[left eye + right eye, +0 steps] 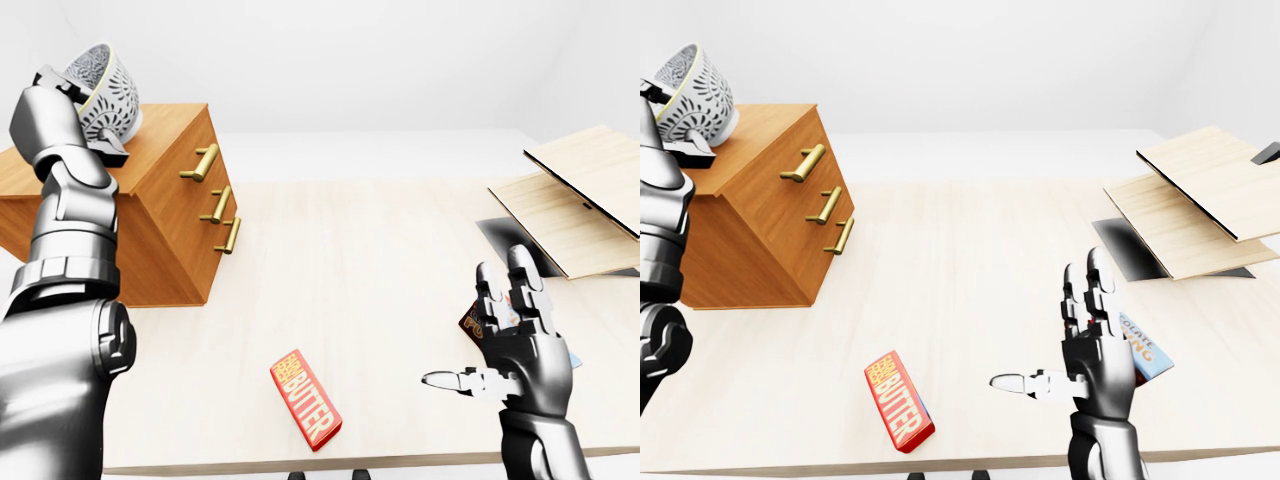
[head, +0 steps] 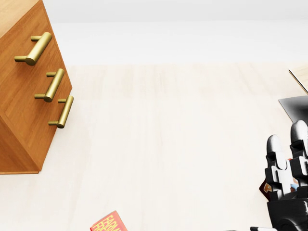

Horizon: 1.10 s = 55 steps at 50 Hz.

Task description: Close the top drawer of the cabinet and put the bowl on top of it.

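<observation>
The left hand [image 1: 60, 90] clasps the patterned bowl [image 1: 108, 82], tilted, just over the top of the wooden cabinet [image 1: 165, 235], whose three drawer fronts sit flush. A butter box [image 1: 305, 398] lies on the worktop [image 1: 380, 250]. The right hand [image 1: 520, 345] hovers with its fingers spread.

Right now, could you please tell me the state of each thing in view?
top drawer: closed.
bowl: tilted, over the cabinet top.
left hand: shut on the bowl.
right hand: open, fingers spread.
butter box: lying flat on the table.
</observation>
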{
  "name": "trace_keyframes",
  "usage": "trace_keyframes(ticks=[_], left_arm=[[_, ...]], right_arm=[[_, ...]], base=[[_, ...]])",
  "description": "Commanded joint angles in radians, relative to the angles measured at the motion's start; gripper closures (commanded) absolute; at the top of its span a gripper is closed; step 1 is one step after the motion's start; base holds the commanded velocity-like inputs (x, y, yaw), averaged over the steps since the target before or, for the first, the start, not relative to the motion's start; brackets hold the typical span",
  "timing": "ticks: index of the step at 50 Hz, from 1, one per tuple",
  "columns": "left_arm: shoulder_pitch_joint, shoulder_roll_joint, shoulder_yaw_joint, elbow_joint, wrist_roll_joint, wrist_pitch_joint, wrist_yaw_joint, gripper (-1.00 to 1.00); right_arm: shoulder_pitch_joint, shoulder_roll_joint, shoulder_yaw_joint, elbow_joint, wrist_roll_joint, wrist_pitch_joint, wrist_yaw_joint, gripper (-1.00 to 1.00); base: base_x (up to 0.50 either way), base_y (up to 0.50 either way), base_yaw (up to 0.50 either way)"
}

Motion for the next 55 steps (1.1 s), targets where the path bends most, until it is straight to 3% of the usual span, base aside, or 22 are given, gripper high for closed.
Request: trace_keyframes(ticks=[1,24,25,31,55], left_arm=[[-0.017,-0.016,-0.011,0.068,0.01,0.0,0.055,1.0],[-0.002,-0.023,-0.013,0.113,0.009,0.0,0.06,1.0],[-0.003,-0.025,-0.016,0.112,0.011,0.0,0.059,-0.98],[-0.003,-0.023,-0.017,0.108,0.016,0.0,0.051,-1.0],[-0.01,-0.017,-0.014,0.09,0.022,0.0,0.051,-1.0]], right_arm=[[0.003,-0.006,0.011,0.004,-0.004,-0.006,-0.007,-1.0],[-0.001,-0.012,0.018,0.013,-0.009,-0.01,-0.013,-1.0],[-0.001,-0.013,0.017,0.012,-0.009,-0.009,-0.013,-1.0],[-0.004,-0.012,-0.002,-0.002,0.009,0.007,-0.009,-1.0],[0.003,-0.009,0.012,0.004,-0.004,-0.005,-0.007,-1.0]], base=[[0.0,0.0,0.0],[0.0,0.0,0.0],[0.0,0.0,0.0],[0.0,0.0,0.0],[0.0,0.0,0.0]])
